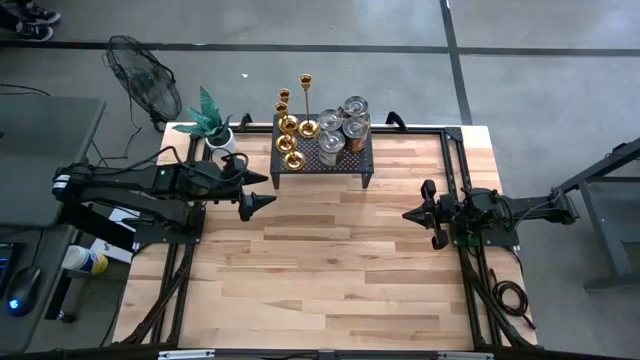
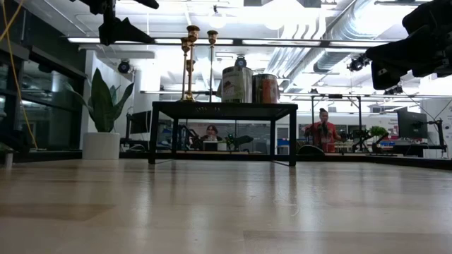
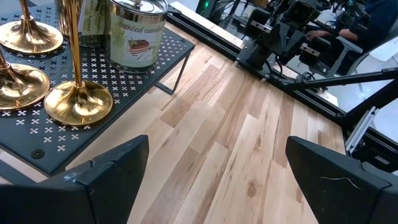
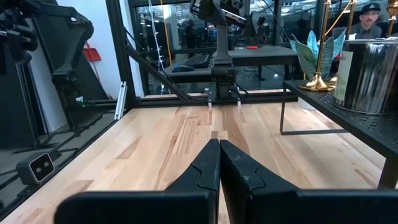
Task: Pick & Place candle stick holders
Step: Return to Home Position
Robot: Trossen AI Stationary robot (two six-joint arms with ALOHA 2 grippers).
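Note:
Several gold candle stick holders [image 1: 292,135] stand on their round bases on the left part of a black perforated stand [image 1: 345,165] at the table's far edge. In the left wrist view three bases [image 3: 78,102] show. The tall stems [image 2: 191,56] rise above the stand in the low view. My left gripper [image 1: 262,192] hovers open above the table, just left of the stand and near of it, empty. My right gripper [image 1: 410,213] waits shut at the right, its fingers [image 4: 219,163] together and level, with one holder [image 4: 318,79] farther off.
Several tin cans [image 1: 345,125] share the stand's right part; one [image 3: 135,34] stands close to the holders. A potted plant [image 1: 215,125] sits at the far left corner, a fan [image 1: 145,80] beyond it. Bare wood [image 1: 330,270] lies near of the stand. People sit in the room behind [image 2: 323,127].

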